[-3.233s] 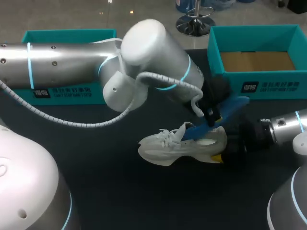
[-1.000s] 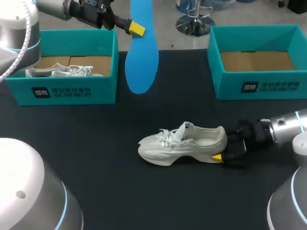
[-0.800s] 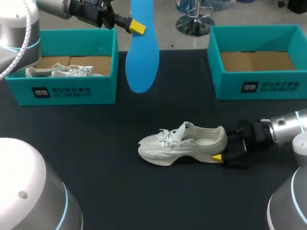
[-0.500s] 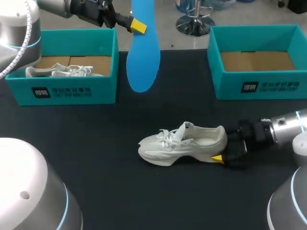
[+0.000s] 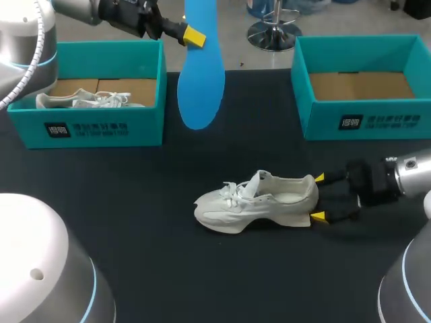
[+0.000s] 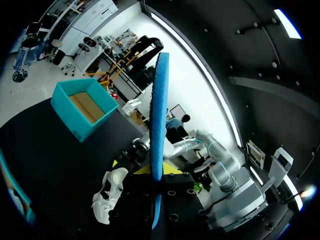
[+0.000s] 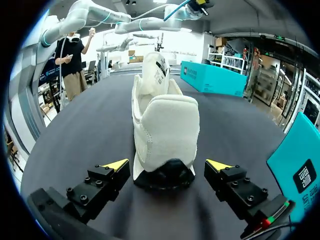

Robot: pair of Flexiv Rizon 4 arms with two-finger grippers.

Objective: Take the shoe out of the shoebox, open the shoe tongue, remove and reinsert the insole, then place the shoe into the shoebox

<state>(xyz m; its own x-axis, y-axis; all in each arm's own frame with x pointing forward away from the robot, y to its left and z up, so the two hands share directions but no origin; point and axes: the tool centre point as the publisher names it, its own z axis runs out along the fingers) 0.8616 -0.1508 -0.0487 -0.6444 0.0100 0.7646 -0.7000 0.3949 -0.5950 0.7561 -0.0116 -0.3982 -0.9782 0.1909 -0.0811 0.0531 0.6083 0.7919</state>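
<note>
A white shoe (image 5: 259, 202) lies on its sole in the middle of the black table (image 5: 135, 202), toe to the left. My right gripper (image 5: 318, 197) is open just behind the heel, one yellow tip on each side, neither touching it. In the right wrist view the heel (image 7: 165, 135) fills the space ahead of that gripper (image 7: 168, 165). High over the table's far side, my left gripper (image 5: 192, 35) is shut on the middle of a blue insole (image 5: 201, 74), which hangs straight down. In the left wrist view the insole (image 6: 159, 115) stands edge-on out of the gripper (image 6: 156, 177).
A teal shoebox (image 5: 87, 128) at the back left holds another white shoe (image 5: 81, 101). A second teal shoebox (image 5: 363, 121) at the back right shows only its cardboard floor. Bare black tabletop lies in front of the shoe.
My right gripper has opened, let go of the shoe's heel and drawn back a little to the right. The left arm with the insole has moved up and away from the shoe.
</note>
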